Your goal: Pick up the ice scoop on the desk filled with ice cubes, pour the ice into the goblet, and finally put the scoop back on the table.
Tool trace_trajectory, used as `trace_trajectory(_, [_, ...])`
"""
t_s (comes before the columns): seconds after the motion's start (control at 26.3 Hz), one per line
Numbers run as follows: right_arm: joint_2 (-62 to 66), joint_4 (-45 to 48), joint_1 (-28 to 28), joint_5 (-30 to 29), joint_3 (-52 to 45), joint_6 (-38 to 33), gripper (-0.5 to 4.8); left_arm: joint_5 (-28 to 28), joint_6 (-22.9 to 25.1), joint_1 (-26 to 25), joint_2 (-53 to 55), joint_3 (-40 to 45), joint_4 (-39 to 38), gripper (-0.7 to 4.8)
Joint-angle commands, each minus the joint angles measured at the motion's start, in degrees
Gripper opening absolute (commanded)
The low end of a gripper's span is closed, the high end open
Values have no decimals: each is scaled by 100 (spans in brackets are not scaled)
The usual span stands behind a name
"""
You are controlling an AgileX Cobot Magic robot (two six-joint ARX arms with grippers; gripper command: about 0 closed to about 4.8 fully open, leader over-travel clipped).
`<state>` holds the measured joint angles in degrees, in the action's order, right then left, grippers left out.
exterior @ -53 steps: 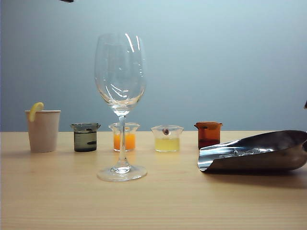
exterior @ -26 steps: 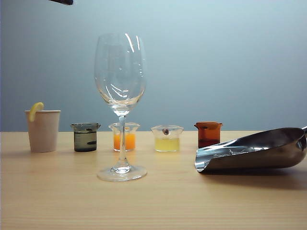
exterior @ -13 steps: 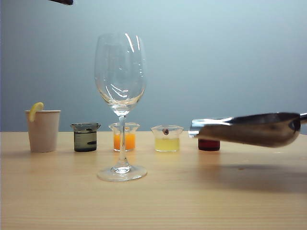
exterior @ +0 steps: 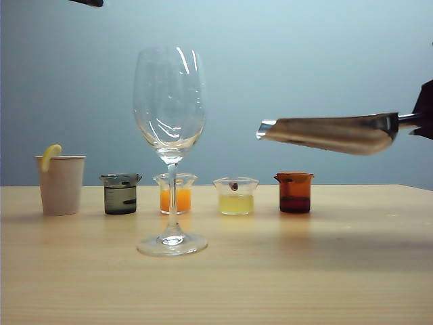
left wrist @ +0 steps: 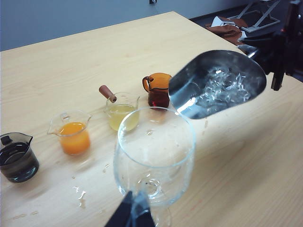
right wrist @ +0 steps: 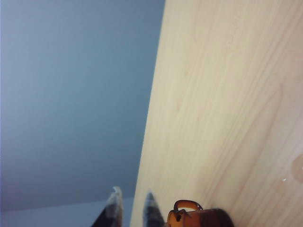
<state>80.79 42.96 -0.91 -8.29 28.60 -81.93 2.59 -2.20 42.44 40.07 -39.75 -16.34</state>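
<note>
right gripper (exterior: 425,116): you see it closed on the scoop (exterior: 331,133) handle, level, high right of goblet (exterior: 170,122) | ice (left wrist: 222,87): inside scoop | left gripper (left wrist: 134,213): near goblet, closed on nothing

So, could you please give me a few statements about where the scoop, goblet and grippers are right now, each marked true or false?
1. The ice scoop is in the air, off the table. True.
2. The goblet already holds ice. False: it is empty; the ice cubes are in the scoop.
3. The right gripper holds the scoop at its handle end. True.
4. The left gripper grips the goblet's stem. False: it hangs above the goblet, touching nothing.
5. The scoop's lip is over the goblet's rim. False: it is short of it, to the right.
</note>
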Motion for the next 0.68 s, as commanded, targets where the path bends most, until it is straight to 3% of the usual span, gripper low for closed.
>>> trace_trajectory(0.04, [-87,-730,50,-219,614,-48,-9,-22,28,4,-28,-28,55,-5])
trace_trajectory(0.23, [-85,-1718,146,-452,1515,83,-9,-127,24,4,-26,-42,31,-5])
trace_trajectory(0.68, [-77,-3042,866,-601,2979,238,-9,195,17,4,35,-828,-1228,-5])
